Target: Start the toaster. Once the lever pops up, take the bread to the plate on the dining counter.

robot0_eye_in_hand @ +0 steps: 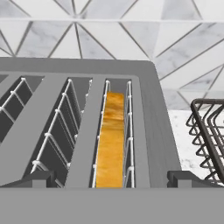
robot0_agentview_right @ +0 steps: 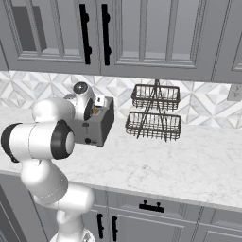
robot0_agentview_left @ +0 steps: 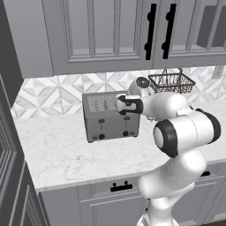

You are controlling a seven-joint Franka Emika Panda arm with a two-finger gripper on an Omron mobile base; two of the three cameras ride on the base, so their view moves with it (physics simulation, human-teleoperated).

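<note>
**Gripper poised over the loaded slot: risks of the coming descent**

The gripper [robot0_eye_in_hand: 109, 179] hangs above the toaster [robot0_agentview_left: 110, 117] with its jaws spread wide and nothing between them; the two fingertips [robot0_eye_in_hand: 37, 178] straddle the rightmost slot. The bread [robot0_eye_in_hand: 110, 140] sits edge-up inside that slot, its orange-brown crust visible between the wire guides. In the left base view the left lever [robot0_agentview_left: 101, 121] is visible on the front face, while the hand covers the upper right part of that face, so whether the bread is raised or lowered cannot be told. A straight descent may drive a fingertip onto the slot wires or the toaster's top rather than beside the slice. A shallow pinch on the thin crust may slip. The wire basket rack [robot0_agentview_right: 154, 112] stands near on the right, a likely obstacle during a swing away.
</note>
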